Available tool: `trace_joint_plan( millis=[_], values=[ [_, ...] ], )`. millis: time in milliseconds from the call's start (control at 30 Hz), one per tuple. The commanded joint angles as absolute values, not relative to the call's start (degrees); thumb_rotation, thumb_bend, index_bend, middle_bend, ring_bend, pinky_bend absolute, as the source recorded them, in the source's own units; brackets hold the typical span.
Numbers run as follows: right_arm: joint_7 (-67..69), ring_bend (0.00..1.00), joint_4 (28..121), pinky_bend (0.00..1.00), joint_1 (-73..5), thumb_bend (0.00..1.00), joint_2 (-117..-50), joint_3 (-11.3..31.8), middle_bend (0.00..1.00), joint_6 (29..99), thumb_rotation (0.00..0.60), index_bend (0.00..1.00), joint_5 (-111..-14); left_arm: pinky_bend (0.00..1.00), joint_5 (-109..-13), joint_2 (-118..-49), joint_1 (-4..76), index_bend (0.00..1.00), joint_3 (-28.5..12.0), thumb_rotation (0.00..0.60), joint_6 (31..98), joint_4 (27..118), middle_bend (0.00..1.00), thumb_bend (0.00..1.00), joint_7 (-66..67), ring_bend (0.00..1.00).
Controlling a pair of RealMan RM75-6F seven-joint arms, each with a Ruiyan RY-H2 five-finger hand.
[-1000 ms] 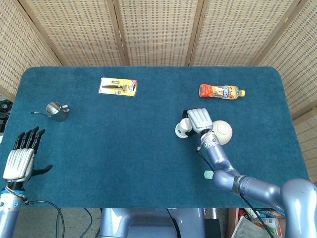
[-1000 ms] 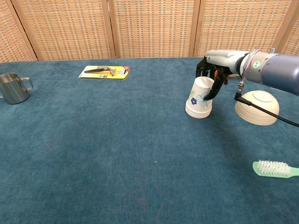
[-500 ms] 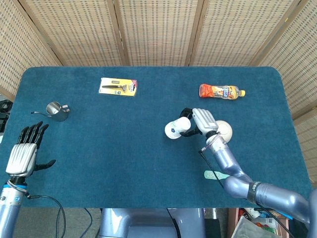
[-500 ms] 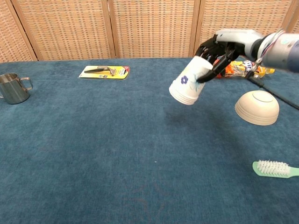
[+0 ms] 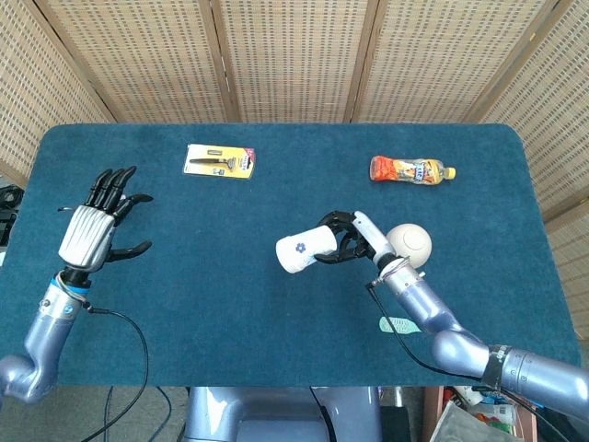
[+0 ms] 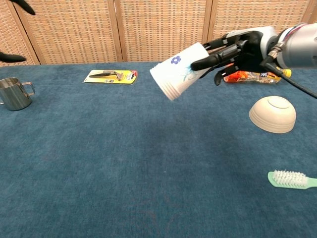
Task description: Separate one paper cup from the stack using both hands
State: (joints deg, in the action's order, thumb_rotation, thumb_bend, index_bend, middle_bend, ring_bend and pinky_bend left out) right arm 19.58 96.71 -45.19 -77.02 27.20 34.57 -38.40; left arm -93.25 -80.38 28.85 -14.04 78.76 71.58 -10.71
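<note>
R hand [image 5: 354, 241] grips the paper cup stack [image 5: 305, 251] by its closed end, fingers wrapped round it. Stack held in the air above the table's middle, tipped sideways, rims pointing toward the robot's left. Judgement: that presents the outermost rim to the other hand so one cup can be pulled off.

L hand [image 5: 95, 225] raised over the table's left side, fingers spread, holding nothing; well apart from the stack (only dark fingertips show at the top-left corner in chest view).

Surface: table [image 5: 230, 304] covered in dark blue-green carpet-like cloth. On it: steel mug [image 6: 13, 93] far left, carded tool pack [image 5: 219, 160] at the back, orange bottle [image 5: 412, 169] lying back right, white bowl [image 6: 272, 113] upside down near R arm, green scrubbing brush near front right.

Room: woven cane screen panels [image 5: 285, 55] w/ wooden frames behind.
</note>
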Motion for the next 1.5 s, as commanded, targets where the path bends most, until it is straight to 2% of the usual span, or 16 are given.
trace_joint_plan(
  millis=[33,333,500,733,967,1133,1500],
  values=[
    [20.7,0.45,96.56,0.65,-46.87,0.46,-78.56,27.43,0.58,33.98,0.6,0.54,-35.88,0.0,-95.15,-83.72,32.27,0.32,-14.73,0.6,78.87,68.83,0.0,0.1,-10.75,0.0],
    [21.24,0.45,95.21,0.65,-52.58,0.46,-83.18,28.42,0.58,35.92,0.6,0.54,-28.11,0.0,-95.57,-87.21,35.67,0.35,-14.48,0.6,78.06,68.32,0.0,0.1,-8.48,0.0],
    [19.33,0.45,94.44,0.65,-56.39,0.46,-85.61,28.71,0.58,39.22,0.6,0.54,-24.02,0.0,-95.51,-88.87,36.46,0.35,-13.66,0.6,78.07,68.13,0.0,0.1,-7.9,0.0],
    [16.94,0.45,93.29,0.65,-59.25,0.49,-87.73,28.81,0.58,43.34,0.6,0.54,-20.36,0.0,-94.78,-91.57,36.6,0.41,-12.68,0.6,78.83,67.16,0.0,0.1,-7.88,0.0],
    [15.91,0.45,93.53,0.65,-59.37,0.49,-87.78,28.59,0.58,43.76,0.6,0.54,-18.95,0.0,-94.28,-94.83,37.48,0.44,-12.34,0.6,79.67,64.69,0.0,0.19,-8.52,0.0],
    [15.92,0.45,93.54,0.65,-58.93,0.5,-87.69,28.79,0.59,43.53,0.6,0.54,-18.91,0.0,-93.64,-96.73,37.88,0.48,-12.8,0.6,81.15,63.22,0.0,0.3,-8.48,0.0],
    [16.53,0.45,93.15,0.65,-58.14,0.51,-87.64,29.27,0.59,41.98,0.6,0.54,-19.31,0.0,-93.13,-98.69,39.24,0.48,-12.35,0.6,81.04,62.13,0.0,0.32,-7.4,0.0]
  ],
)
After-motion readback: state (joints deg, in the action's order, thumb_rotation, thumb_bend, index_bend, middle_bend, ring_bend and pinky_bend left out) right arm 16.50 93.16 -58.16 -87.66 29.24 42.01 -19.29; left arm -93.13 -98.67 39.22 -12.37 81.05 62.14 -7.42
